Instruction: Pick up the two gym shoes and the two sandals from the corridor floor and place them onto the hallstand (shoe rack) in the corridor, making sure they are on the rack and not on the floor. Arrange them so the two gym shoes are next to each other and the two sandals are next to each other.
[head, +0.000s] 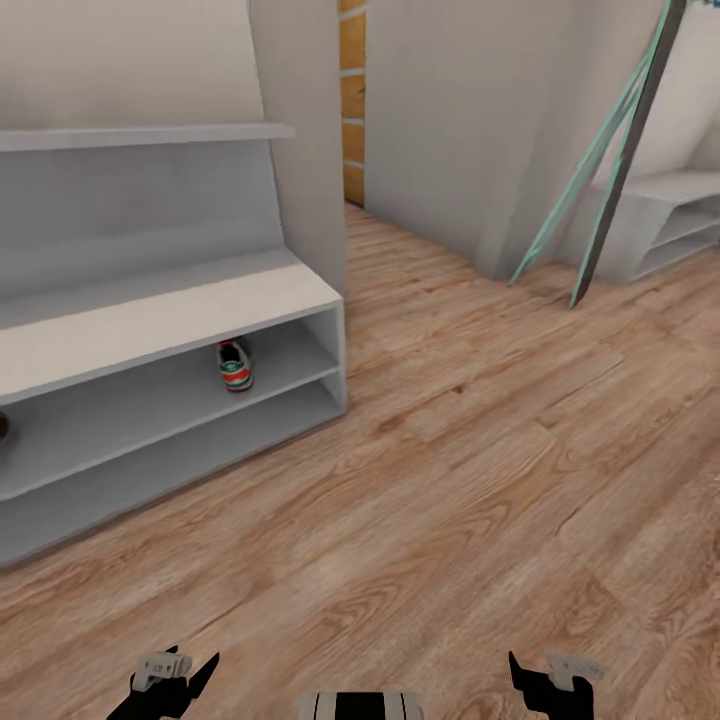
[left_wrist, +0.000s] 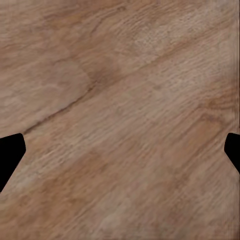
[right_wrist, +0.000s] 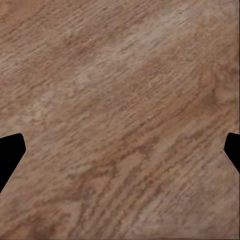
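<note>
I am looking down over both arms, and I am reading the scene from the left. At the far left edge of the hallstand's (head: 150, 330) upper open shelf something dark is just poking into the head view; it is too cropped to name. Further along that same shelf, near its right end, one gym shoe (head: 235, 365) is sitting with its red-orange heel patch facing me, so its long axis is running back into the shelf.

My left gripper (head: 170, 672) is hanging low over the corridor floor (head: 450, 480), and in its wrist view the two fingers (left_wrist: 11, 155) are standing wide apart with nothing but bare planks between them. My right gripper (head: 555, 675) is doing the same, fingers (right_wrist: 11, 152) spread and empty.

The relation I am weighing: the shelved gym shoe lies ahead and to the left of both tools, and the left arm is the nearer one. I am judging that the second gym shoe belongs beside it, though no other shoe is visible on these planks.
</note>
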